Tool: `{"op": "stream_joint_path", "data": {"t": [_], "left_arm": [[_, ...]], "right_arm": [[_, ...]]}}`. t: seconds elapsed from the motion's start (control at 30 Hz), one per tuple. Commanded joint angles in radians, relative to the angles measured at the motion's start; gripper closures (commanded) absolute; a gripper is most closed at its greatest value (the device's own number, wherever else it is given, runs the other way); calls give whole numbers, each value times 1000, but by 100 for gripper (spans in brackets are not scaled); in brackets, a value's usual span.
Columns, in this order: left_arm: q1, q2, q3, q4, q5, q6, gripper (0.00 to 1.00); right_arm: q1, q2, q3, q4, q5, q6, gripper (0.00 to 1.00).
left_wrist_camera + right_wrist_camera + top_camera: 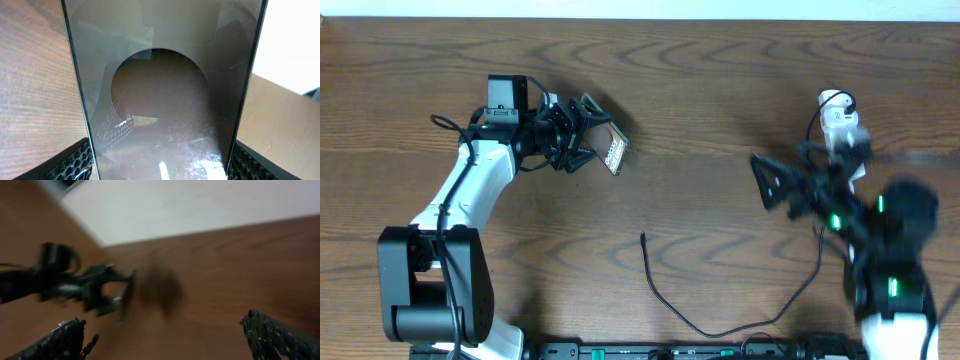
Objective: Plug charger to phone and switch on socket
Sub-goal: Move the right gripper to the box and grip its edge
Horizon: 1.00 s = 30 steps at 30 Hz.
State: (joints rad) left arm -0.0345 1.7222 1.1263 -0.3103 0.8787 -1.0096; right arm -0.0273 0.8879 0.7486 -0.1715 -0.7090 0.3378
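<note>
Dark-grey phone (613,150) is being pinched across its edges by the left gripper (588,135). Right gripper (775,185), jaws spread and empty, is hovering far right of the phone, near the socket (842,128). Charger (655,288) is lying below-right of the phone: grasp close behind its tip.

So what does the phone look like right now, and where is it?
The phone is a flat, dark grey slab with a shiny, glassy face that mirrors a round dark shape and shows smudges. White print sits near one end, too small to read. The left hand grips it by its two long edges, holding it tilted up over the left side of the wooden table. The black cable lies apart on the table, not plugged in.
</note>
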Motion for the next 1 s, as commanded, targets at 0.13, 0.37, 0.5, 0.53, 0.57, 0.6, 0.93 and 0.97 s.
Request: {"op": "stream_joint_path", "data": {"t": [0.13, 0.37, 0.5, 0.53, 0.57, 0.6, 0.93, 0.97], "left_arm": [[-31, -26, 23, 6, -121, -209, 93], [-92, -26, 23, 7, -195, -254, 92], [-126, -26, 23, 7, -248, -290, 93], [-133, -26, 23, 8, -254, -299, 93], [-143, -26, 23, 11, -265, -312, 93], [-149, -26, 23, 13, -271, -320, 93], [-232, -26, 23, 47, -296, -418, 93], [-238, -26, 23, 50, -296, -418, 93]], "right_arm": [[78, 476, 143, 303, -412, 124, 1], [193, 708, 143, 566, -404, 320, 8], [257, 776, 143, 572, -343, 319, 5], [270, 786, 143, 572, -326, 319, 5], [286, 797, 143, 571, -300, 319, 5], [300, 804, 143, 570, -277, 319, 5], [442, 816, 141, 441, 70, 293, 3], [451, 816, 141, 434, 87, 293, 3]]}}
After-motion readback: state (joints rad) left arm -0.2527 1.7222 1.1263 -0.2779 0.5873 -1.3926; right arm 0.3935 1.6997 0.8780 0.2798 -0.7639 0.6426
